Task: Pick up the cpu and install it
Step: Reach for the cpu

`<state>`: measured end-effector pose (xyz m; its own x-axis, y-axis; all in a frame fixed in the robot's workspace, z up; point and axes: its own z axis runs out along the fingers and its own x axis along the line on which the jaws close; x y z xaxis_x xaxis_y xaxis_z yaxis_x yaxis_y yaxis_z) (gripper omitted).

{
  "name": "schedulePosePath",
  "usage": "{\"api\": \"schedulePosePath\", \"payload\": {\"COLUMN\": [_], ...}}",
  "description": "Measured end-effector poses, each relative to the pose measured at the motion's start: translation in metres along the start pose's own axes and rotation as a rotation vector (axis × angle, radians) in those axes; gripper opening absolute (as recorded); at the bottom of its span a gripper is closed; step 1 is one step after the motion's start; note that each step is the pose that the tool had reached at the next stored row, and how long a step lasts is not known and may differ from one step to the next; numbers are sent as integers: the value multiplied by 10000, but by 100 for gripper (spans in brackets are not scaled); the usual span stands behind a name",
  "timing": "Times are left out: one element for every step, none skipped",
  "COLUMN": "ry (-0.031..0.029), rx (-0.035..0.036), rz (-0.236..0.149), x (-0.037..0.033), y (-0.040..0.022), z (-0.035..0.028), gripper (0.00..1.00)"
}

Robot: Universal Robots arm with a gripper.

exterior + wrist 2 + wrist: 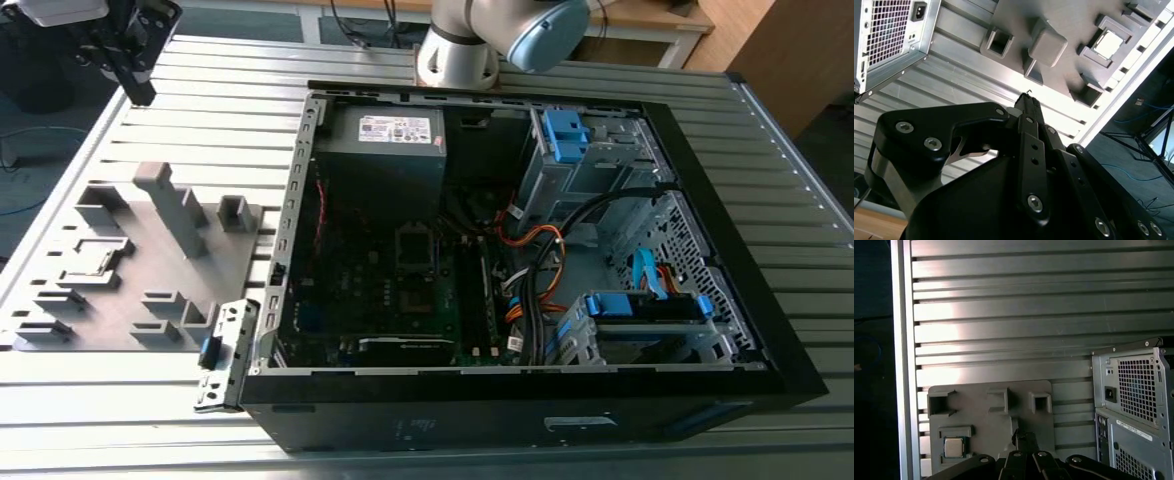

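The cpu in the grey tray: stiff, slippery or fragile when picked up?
Probably stiff: the cpu is a thin flat square with a metal top. Perhaps slippery, as that top looks smooth and shiny. Framed by a recess of the tray, its edges may be hard to grip.

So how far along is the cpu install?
Nothing done yet: the cpu sits in a pocket of the tray. In hand: nothing; the tool hangs shut and empty, clear of the tray. Left: the whole pick and the install in the case.
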<state>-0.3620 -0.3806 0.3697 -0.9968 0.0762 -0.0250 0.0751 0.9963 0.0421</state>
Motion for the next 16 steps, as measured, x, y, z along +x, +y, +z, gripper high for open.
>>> {"api": "schedulePosePath", "payload": {"ry": [-1,0,0,-1,0,0,-1,-2,-3,-3,-3,-3,-3,-3,-3,-3], "rx": [2,5,8,13,17,20,24,29,34,39,42,43,43,43,43,43], "rz": [0,0,0,-1,-1,0,-1,-1,-1,-1,-1,-1,-2,-2,-1,-1], "x": [14,28,42,56,69,81,92,101,109,115,116,116,116,116,117,117], "y": [-9,-18,-26,-36,-44,-52,-59,-65,-69,-71,-71,-71,-71,-71,-71,-71], "z": [0,-1,-2,-2,-4,-4,-4,-4,-4,-5,-5,-5,-5,-5,-5,-5], "gripper": [11,11,11,11,11,11,11,11,11,11,11,11,11,11,11,11]}}
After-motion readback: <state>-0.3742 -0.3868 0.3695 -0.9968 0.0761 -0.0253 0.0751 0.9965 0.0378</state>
